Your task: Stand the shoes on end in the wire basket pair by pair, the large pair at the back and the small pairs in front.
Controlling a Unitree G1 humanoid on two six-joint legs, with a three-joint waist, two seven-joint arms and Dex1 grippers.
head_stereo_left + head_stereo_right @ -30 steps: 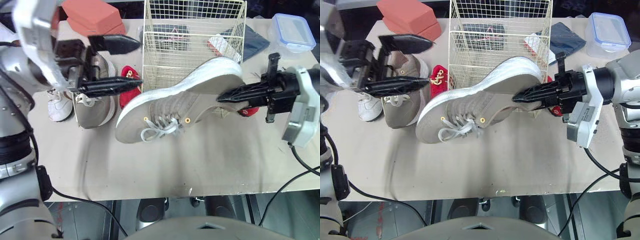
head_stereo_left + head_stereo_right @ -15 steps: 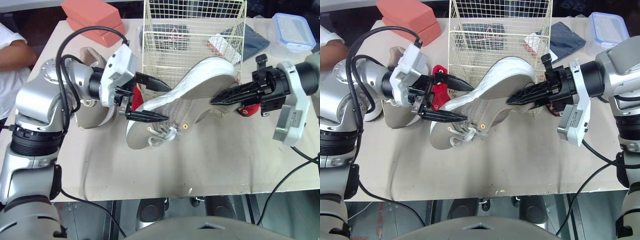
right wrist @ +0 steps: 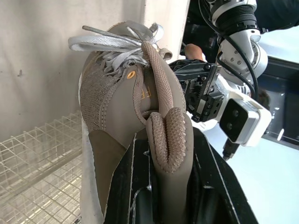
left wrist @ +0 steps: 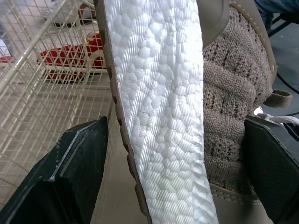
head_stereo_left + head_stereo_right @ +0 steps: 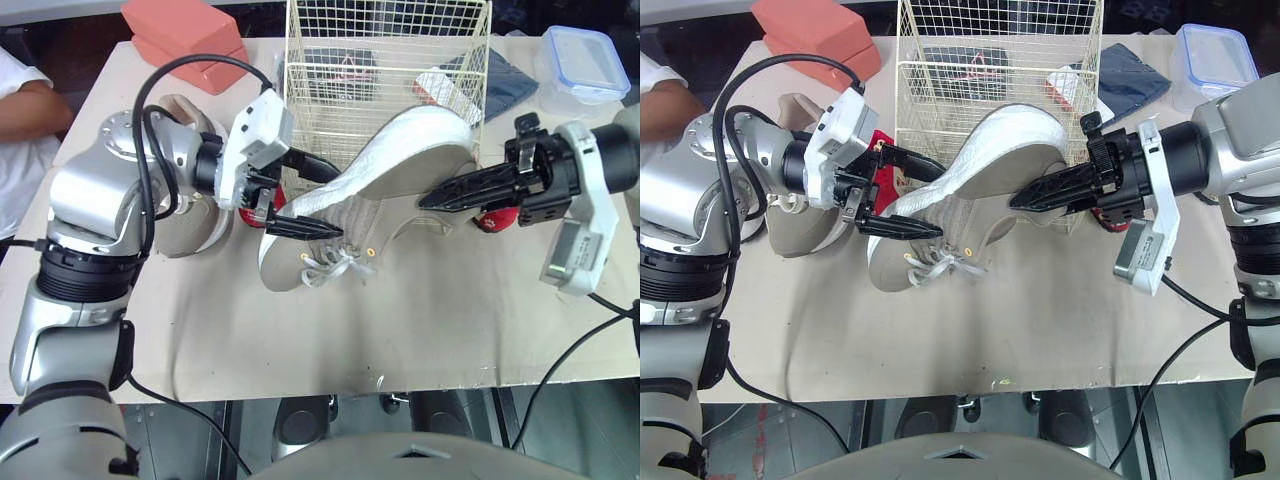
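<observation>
A large taupe sneaker (image 5: 375, 185) with a white sole hangs tilted above the table, heel high, just in front of the wire basket (image 5: 388, 60). My right gripper (image 5: 430, 200) is shut on the sneaker's heel collar (image 3: 164, 135), which is pinched between the fingers. My left gripper (image 5: 335, 205) is open, one finger on each side of the forefoot; the white sole (image 4: 159, 116) sits between its fingers (image 4: 77, 163). The matching taupe sneaker (image 5: 185, 215) lies on the table behind my left arm. A small red shoe (image 5: 268, 195) is partly hidden by the left gripper, another (image 5: 497, 218) by the right.
Red foam blocks (image 5: 185, 30) lie at the back left. A blue-lidded plastic box (image 5: 585, 62) and dark cloth (image 5: 500, 80) are at the back right. A person's arm (image 5: 25, 110) rests at the table's left edge. Bare table (image 5: 400, 330) stretches in front.
My left arm swung in from the left and brought its open fingers around the sneaker's forefoot. The sneaker has tipped steeper, its toe drawn nearer the basket. The right gripper keeps its hold.
</observation>
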